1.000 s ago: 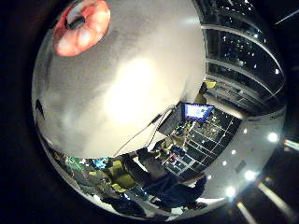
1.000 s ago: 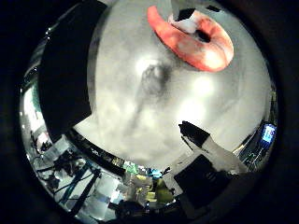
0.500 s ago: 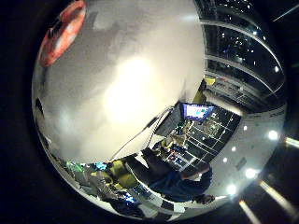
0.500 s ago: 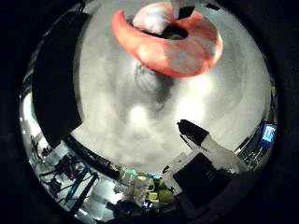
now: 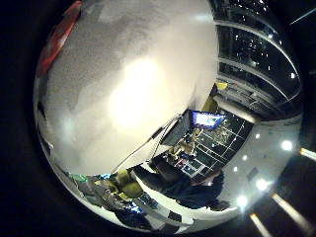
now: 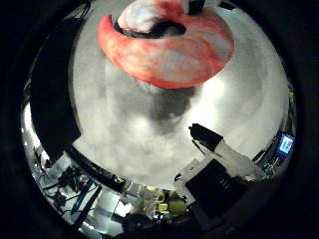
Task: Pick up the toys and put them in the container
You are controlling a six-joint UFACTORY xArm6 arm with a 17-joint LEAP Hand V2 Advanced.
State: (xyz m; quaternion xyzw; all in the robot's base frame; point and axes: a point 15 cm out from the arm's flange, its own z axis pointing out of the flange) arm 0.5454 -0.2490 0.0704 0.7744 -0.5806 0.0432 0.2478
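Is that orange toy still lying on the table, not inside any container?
Yes, the orange toy rests on the pale table, with no container walls around it.

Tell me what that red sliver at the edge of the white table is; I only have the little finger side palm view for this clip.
Observer: It is a red-orange toy with a pale part on it. In the thumb side view it fills much of the picture, so it is close to the palm.
Operator: Is it in a container?
Observer: No. It is out on the white table, with its dark shadow right beside it.
Operator: Any container in sight?
Observer: Only a dark flat shape at the table's side; I cannot tell what it is.
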